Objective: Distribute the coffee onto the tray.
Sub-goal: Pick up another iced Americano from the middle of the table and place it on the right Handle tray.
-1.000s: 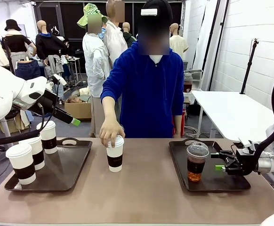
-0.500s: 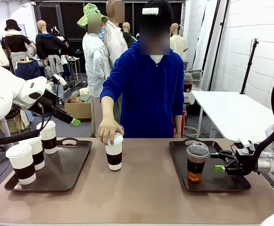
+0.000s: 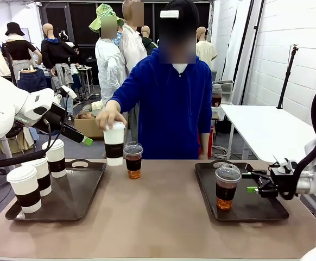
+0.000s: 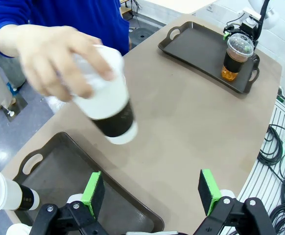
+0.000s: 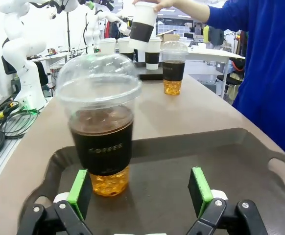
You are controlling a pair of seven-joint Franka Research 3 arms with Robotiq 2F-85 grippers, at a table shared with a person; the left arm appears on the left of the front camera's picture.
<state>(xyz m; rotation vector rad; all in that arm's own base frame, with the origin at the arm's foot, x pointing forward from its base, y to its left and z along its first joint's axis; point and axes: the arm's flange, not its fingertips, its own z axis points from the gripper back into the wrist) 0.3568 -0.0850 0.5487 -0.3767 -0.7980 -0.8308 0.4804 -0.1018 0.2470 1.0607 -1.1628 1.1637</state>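
Reaching over the bench, the person's hand holds a white cup up high. The robot's right hand is wide open beside a clear cup on its tray. The left hand hangs wide open.

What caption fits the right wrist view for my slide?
Open right tool faces a dome-lidded cup standing on the tray.

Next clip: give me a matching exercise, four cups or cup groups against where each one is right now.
Things:
1. White paper cup with dark brown sleeve in the person's hand
2. Middle clear plastic dome-lidded cup
3. Right-hand clear plastic dome-lidded cup
4. Three white lidded paper cups

Places:
A. On the right dark tray
B. On the left dark tray
C. Held in the air
D. On the bare tabletop

Pairs: 1-C, 2-D, 3-A, 4-B
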